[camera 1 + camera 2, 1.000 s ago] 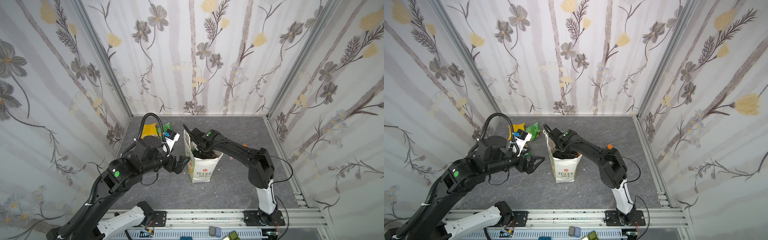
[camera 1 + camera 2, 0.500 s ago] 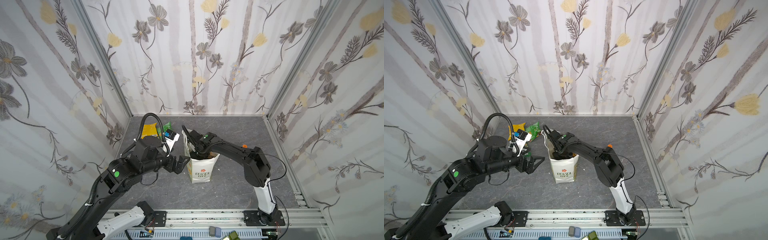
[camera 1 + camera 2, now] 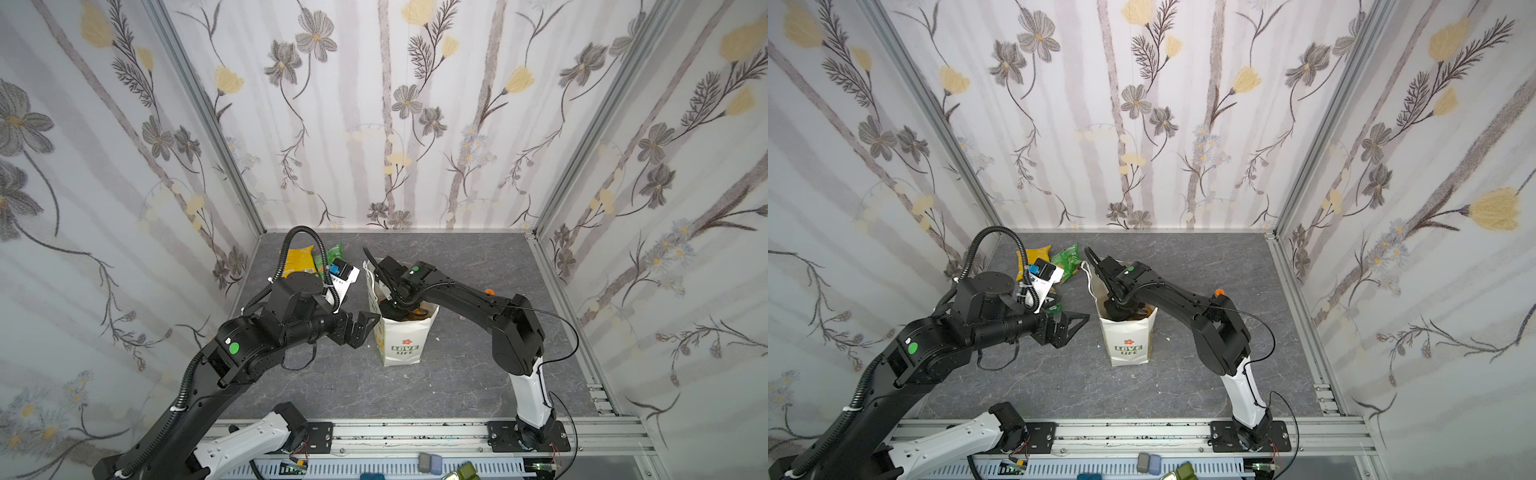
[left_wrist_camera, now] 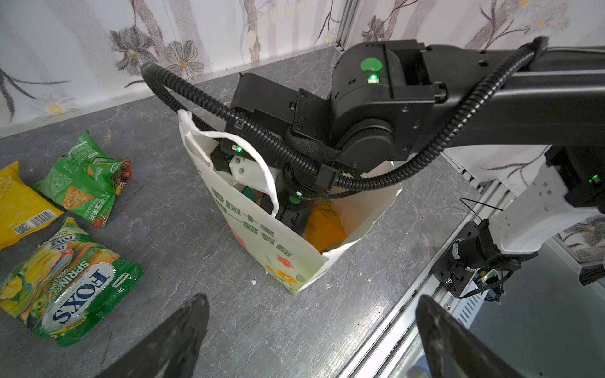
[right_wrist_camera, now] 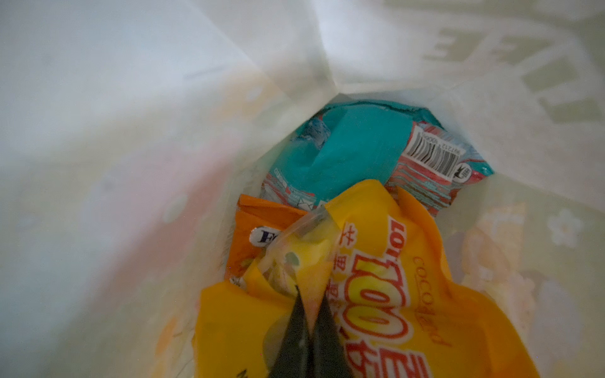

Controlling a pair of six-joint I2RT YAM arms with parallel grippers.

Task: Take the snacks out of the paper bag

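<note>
Inside the white paper bag, the right pincer pinches an orange-yellow snack packet; the left pincer hangs spread beside it.

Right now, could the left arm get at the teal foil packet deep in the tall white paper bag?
Probably not. The right gripper crowds the mouth of the white paper bag, shut on an orange-yellow foil packet that overlaps the teal foil packet; the left gripper hangs open beside the bag.
</note>
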